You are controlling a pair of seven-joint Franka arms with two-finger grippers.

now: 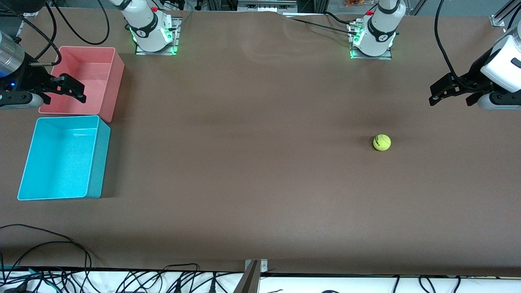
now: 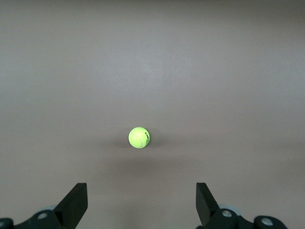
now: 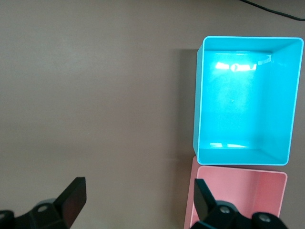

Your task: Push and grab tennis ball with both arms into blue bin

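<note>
The yellow-green tennis ball (image 1: 381,142) rests alone on the brown table toward the left arm's end. It also shows in the left wrist view as the ball (image 2: 139,137), well apart from the fingers. My left gripper (image 1: 449,99) (image 2: 141,191) hangs open in the air at that end of the table, holding nothing. The blue bin (image 1: 61,158) (image 3: 245,95) sits with nothing in it at the right arm's end. My right gripper (image 1: 75,87) (image 3: 138,186) is open and empty, up in the air at the pink bin's edge.
A pink-red bin (image 1: 85,77) (image 3: 238,195) stands against the blue bin, farther from the front camera. Both arm bases (image 1: 152,34) (image 1: 372,36) glow green along the table's back edge. Cables (image 1: 122,280) lie past the front edge.
</note>
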